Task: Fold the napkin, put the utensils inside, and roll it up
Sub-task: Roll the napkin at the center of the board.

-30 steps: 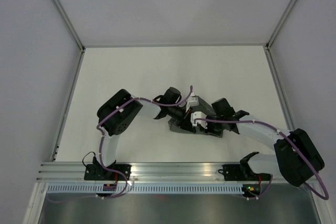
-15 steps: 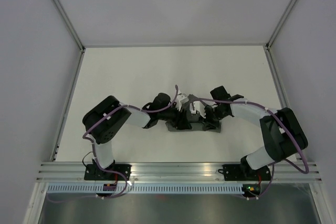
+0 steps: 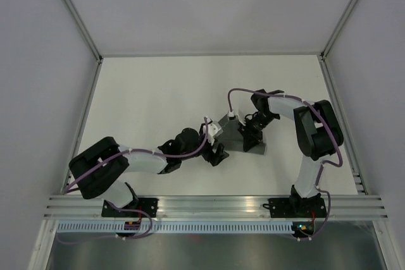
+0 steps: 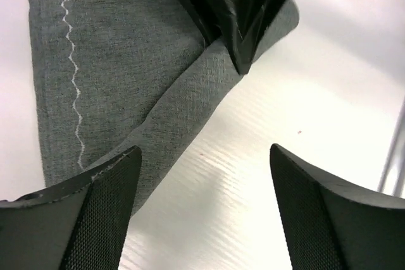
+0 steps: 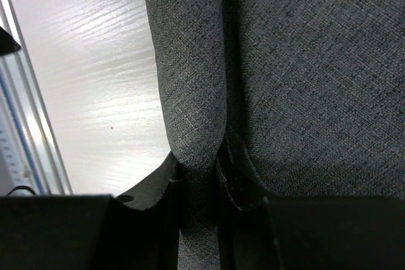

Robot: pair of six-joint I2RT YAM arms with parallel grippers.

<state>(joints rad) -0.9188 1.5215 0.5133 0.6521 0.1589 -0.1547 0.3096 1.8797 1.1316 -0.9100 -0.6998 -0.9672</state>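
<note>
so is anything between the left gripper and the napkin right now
Nothing visible: the left gripper faces the napkin with open jaws across bare table. The right gripper is shut on a raised fold farther along.

Top view: the napkin [image 3: 235, 132] lies on the table [image 3: 152, 93], just right of frame centre. My right gripper [image 3: 251, 132] sits on its right part. My left gripper [image 3: 217, 155] stands just beside its lower left edge.

Left wrist view: napkin in the upper left, bare table at lower right.

Right wrist view: a napkin fold lies between my fingers at bottom centre, with table to the left.
</note>
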